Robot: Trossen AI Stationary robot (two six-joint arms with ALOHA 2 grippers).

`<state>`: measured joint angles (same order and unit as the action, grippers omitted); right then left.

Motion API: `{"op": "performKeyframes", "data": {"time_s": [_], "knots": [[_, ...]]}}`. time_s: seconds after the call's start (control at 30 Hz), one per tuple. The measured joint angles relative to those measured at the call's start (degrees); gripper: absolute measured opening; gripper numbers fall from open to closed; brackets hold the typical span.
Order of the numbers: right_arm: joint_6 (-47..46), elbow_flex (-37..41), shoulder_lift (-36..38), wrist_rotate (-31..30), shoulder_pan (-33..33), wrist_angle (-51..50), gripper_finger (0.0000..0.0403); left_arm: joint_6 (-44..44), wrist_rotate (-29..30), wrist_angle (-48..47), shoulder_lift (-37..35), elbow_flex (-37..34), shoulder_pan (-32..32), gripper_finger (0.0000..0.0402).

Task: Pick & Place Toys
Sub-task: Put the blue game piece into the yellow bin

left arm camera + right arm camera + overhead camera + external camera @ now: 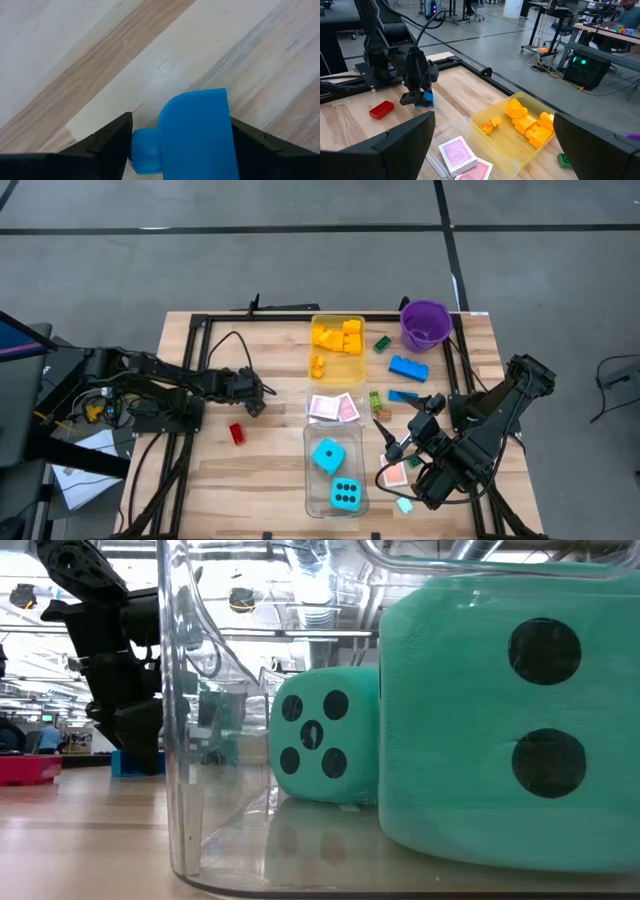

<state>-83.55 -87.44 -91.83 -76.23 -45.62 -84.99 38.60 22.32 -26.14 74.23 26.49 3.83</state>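
My left gripper stands low over the table's left middle, shut on a small blue plastic piece, also seen as a blue piece in the right wrist view. A red brick lies flat on the wood just near of it. My right gripper hangs open above the table's near right, with nothing between its fingers. Two cyan dice sit in a clear tray. Pink-backed cards lie beyond that tray. My left gripper pinches the blue piece between its two fingers, one finger at a round stud on one side, the other against the opposite flat side. The fingers slant steeply down from the table's left. The piece's lower end is at the table top; whether it rests there I cannot tell.
A yellow-tinted tray with yellow and orange bricks stands at the far middle. A purple bucket, a blue brick and green bricks are at the far right. A card lies under my right arm. Bare wood lies around the red brick.
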Motion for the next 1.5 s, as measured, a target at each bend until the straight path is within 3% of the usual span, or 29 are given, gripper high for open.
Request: {"op": "performKeyframes", "data": {"time_s": [0.4, 0.8, 1.23, 1.5], "knots": [[0.0, 0.0, 0.0, 0.0, 0.0, 0.0, 0.0398, -6.0, -0.2, 4.6, -1.3, 1.5, -3.3, 0.0255], [0.0, 0.0, 0.0, 0.0, 0.4, 0.0, 0.0398, -19.0, -1.4, 17.0, -14.5, 3.6, -4.5, 0.0247], [0.0, 0.0, 0.0, 1.8, 1.2, -0.2, 0.0398, -28.2, -2.2, 19.9, -14.0, 10.1, -2.5, 0.0127], [0.1, 0.0, 0.0, 1.9, 1.2, -0.5, 0.0398, -27.8, -2.1, 17.0, -14.2, 10.2, -2.2, 0.0106]]}}
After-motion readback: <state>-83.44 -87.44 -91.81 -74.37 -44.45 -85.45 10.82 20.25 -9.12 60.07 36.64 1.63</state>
